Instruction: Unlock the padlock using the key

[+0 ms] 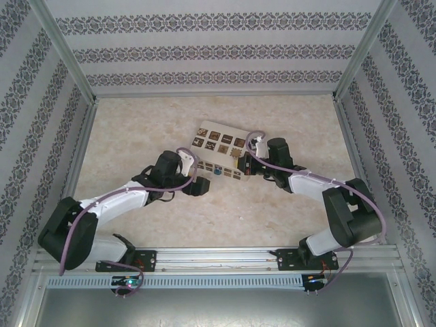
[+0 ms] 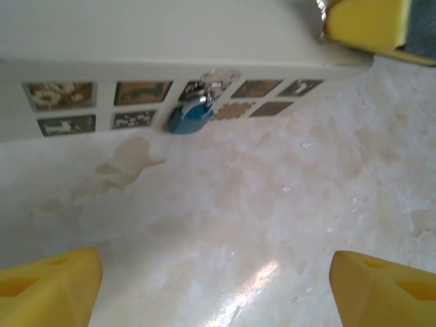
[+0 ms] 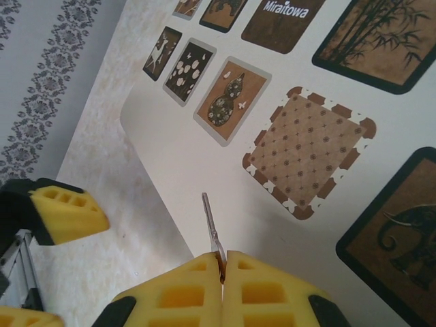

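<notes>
The padlock (image 2: pixel 187 119), a small teal body on a thin silver shackle, hangs on the front wall of the white box (image 2: pixel 136 41), hooked through a silver hasp among the brown patterned squares. Its body reaches down to where the box meets the table (image 2: pixel 238 204); whether it touches the table I cannot tell.

The left pincer (image 2: pixel 214 272) is released, its yellow fingers (image 2: pixel 48 286) spread wide with nothing between them. It faces the box front, and the padlock sits straight ahead of the gap, a little left of centre and clearly apart from both fingers.

The right pincer (image 3: pixel 222 262) is clenched on the key (image 3: pixel 210 218), a thin silver blade sticking out from between the pressed pads and pointing across the box's top near its rounded corner.

From the top camera, the padlock (image 1: pixel 216 172) lies at the near edge of the box (image 1: pixel 219 143), between the left pincer (image 1: pixel 201 185) and the right pincer (image 1: pixel 245 163), close to both.
</notes>
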`<state>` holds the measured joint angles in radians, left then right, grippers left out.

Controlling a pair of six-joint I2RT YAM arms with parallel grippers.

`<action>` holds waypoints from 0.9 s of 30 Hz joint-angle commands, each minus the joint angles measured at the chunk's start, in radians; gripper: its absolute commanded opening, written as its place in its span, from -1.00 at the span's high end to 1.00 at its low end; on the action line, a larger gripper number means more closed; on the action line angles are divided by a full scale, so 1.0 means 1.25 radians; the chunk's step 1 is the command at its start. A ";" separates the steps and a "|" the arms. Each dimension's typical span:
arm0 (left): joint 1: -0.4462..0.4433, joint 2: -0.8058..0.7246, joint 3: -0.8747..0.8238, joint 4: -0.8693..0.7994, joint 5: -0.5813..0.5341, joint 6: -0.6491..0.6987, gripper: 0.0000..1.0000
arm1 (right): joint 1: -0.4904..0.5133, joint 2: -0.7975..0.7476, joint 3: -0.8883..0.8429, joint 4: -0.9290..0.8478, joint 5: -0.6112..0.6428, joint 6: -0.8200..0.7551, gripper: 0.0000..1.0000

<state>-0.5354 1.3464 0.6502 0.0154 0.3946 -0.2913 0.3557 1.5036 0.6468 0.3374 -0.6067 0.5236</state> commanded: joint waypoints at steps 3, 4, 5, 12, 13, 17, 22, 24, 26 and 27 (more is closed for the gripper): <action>0.025 0.050 0.019 0.071 0.035 0.008 -0.65 | 0.015 0.044 0.002 -0.011 -0.005 -0.001 1.00; 0.029 0.062 0.023 0.078 0.039 0.008 -0.64 | 0.021 0.047 0.003 -0.009 -0.002 0.002 1.00; 0.031 0.071 0.026 0.084 0.043 0.011 -0.62 | 0.026 0.048 0.003 -0.009 0.000 0.005 1.00; 0.044 0.130 0.037 0.140 0.045 0.019 -0.60 | 0.042 0.049 0.002 -0.005 0.021 0.012 1.00; 0.045 0.138 0.037 0.152 0.045 0.018 -0.60 | 0.045 0.048 0.002 -0.004 0.024 0.012 1.00; 0.048 0.177 0.044 0.199 0.052 0.010 -0.60 | 0.051 0.046 0.001 -0.004 0.033 0.013 1.00; 0.049 0.229 0.063 0.256 0.049 -0.003 -0.57 | 0.052 0.048 0.004 -0.002 0.034 0.018 1.00; 0.049 0.248 0.066 0.283 0.045 -0.014 -0.56 | 0.052 0.046 0.005 -0.001 0.033 0.021 1.00; 0.048 0.265 0.069 0.308 0.044 -0.027 -0.54 | 0.052 0.045 0.007 0.000 0.033 0.023 1.00; 0.049 0.276 0.071 0.317 0.043 -0.033 -0.53 | 0.052 0.045 0.009 0.000 0.034 0.024 1.00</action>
<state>-0.4881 1.6665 0.7124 0.3157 0.4435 -0.3031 0.4042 1.5349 0.6575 0.3904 -0.5850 0.5434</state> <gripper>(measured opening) 0.768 0.047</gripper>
